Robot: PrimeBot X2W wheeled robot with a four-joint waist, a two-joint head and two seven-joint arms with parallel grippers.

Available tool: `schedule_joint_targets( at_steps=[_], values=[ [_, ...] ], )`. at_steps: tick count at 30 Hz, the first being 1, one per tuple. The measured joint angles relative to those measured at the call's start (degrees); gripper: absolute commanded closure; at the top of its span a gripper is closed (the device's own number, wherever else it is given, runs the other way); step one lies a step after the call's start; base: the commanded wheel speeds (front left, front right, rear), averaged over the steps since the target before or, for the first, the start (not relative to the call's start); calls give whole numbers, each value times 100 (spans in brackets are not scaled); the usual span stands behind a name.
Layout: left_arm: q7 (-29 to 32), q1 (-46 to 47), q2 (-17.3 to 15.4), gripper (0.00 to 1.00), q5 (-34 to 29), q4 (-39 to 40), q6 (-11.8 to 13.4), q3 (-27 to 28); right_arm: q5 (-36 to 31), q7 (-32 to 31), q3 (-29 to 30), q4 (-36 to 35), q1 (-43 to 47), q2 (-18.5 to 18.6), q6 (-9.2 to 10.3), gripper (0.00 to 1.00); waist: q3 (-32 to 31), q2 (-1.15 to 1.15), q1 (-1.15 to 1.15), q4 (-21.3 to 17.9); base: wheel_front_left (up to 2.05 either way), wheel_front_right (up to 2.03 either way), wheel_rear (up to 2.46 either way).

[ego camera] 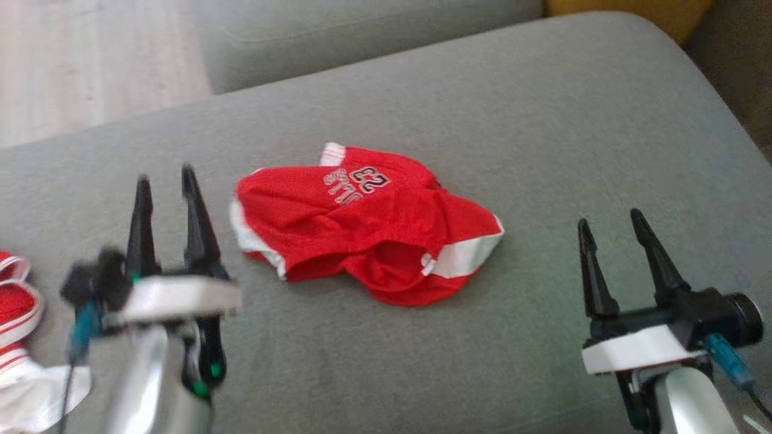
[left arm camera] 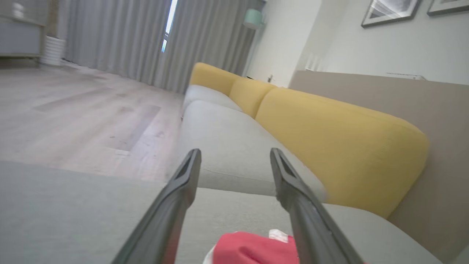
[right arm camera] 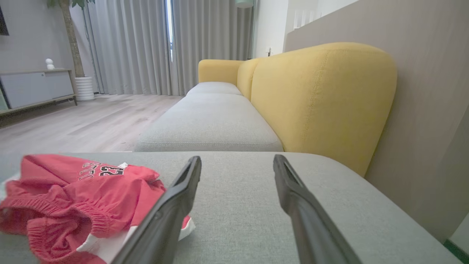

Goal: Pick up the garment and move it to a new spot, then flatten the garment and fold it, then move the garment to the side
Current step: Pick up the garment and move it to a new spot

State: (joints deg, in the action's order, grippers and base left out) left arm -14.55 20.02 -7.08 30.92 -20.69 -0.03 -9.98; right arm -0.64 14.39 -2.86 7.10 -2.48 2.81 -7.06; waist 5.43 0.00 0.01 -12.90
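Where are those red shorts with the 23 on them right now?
In the head view the red shorts lie crumpled on the grey seat cushion, between the left gripper and the right gripper, nearer the left, touching neither.

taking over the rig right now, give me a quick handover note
Grippers: the left gripper is open and empty, just left of the garment. The right gripper is open and empty, off to its right.
Things: the garment lies crumpled on the grey cushion, between the grippers. Other red and white clothing lies at the head view's left edge.
Done: nothing flattened or folded. Cannot tell if the first move is made.
Left: flatten, fold, move aside.
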Motion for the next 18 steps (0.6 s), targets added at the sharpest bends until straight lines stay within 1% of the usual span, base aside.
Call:
schedule_joint_targets(
  at_steps=[1,3,5,7,11,14,18],
  values=[
    [-4,-252,115,0,-202,232,36,189,16,0,42,20,31,-1,0,0,-37,0,-1,72,0,0,0],
    [-15,-772,288,0,-560,536,63,369,11,0,144,65,146,-4,0,0,-107,0,-1,229,0,0,0],
    [-14,-1238,393,0,-765,660,59,423,4,0,169,109,265,-5,0,0,-185,0,-1,397,0,0,0],
    [-14,-1619,420,0,-984,828,79,420,7,0,102,110,359,-5,0,0,-266,0,-1,574,0,0,0],
    [-15,-2012,417,0,-1516,1212,118,234,121,-1,-66,68,481,-15,0,0,-422,0,-1,894,0,0,0],
    [-15,-2341,416,0,-1682,1525,268,21,204,-1,-96,-23,626,-19,0,0,-590,0,-1,1047,0,0,0],
    [-15,-2965,413,0,-1669,1736,494,-171,168,-1,-259,-82,993,-21,0,0,-802,0,-2,1191,0,0,0]
  ],
)
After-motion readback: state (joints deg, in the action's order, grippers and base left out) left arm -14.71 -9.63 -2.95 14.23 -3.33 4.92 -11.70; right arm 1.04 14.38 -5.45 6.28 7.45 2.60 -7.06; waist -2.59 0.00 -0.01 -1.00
